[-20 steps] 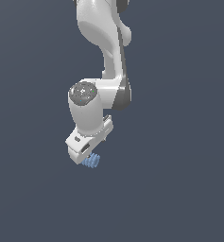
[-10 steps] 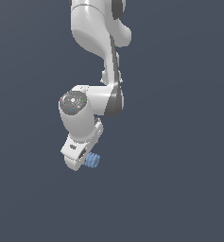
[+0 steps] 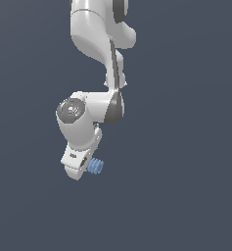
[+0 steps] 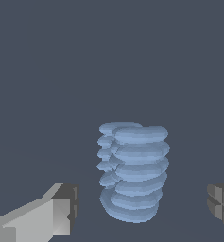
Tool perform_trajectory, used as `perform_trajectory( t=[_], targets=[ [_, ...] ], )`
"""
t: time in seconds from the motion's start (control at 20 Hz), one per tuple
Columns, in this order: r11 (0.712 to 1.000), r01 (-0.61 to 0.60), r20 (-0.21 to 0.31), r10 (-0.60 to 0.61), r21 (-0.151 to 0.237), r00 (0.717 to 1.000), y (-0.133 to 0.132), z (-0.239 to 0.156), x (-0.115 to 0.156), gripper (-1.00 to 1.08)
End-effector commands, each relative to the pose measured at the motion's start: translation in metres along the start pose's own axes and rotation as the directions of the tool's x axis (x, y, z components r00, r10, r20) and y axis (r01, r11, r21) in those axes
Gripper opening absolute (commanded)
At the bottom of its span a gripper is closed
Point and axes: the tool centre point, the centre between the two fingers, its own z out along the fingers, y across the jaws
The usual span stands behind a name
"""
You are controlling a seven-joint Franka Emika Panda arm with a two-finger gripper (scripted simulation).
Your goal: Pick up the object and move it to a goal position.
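One white arm (image 3: 95, 44) hangs down from the top of the exterior view, bends at a grey-capped joint (image 3: 71, 110) and ends in the pincer (image 3: 83, 169), which points down and a little toward that view's right. Just beside the pincer's tip, on the exterior view's right of it, sits the object (image 3: 95, 166), a small light-blue ribbed cylinder, far narrower than the white hand that carries the fingers. From this view the object seems to touch or nearly touch the pincer's lower end, though I cannot tell whether it is in real contact, and the fingers themselves are hidden behind the hand's housing. The wrist view settles more: the object (image 4: 133, 172) stands between the two fingertips, its stacked blue ridges running up its length, with one fingertip (image 4: 61, 210) on one side and the other fingertip (image 4: 220, 201) on the opposite side. Clear grey gaps show between the cylinder and each fingertip (the gap to the first fingertip is the narrower of the two), so the pincer is released, spread wide and grasping nothing. The object lies closer to the first fingertip than to the second, not centred in the span. Everything around it is a flat, even dark grey-blue, with no visible edge, so I cannot tell whether the object rests on a surface.
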Motion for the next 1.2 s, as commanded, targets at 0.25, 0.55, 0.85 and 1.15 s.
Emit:
perform_trajectory(
  t=[0.25,0.55,0.85,1.15],
  targets=[
    [1.000,0.007,0.000,-0.007,0.000,1.000,0.000,0.005,-0.001,1.00],
    [1.000,0.010,0.000,-0.010,0.000,1.000,-0.001,0.035,-0.001,1.00],
    [1.000,0.011,0.000,-0.011,0.000,1.000,0.000,0.052,-0.001,1.00],
    [1.000,0.011,0.000,-0.011,0.000,1.000,0.001,0.051,-0.001,-1.00]
  ],
)
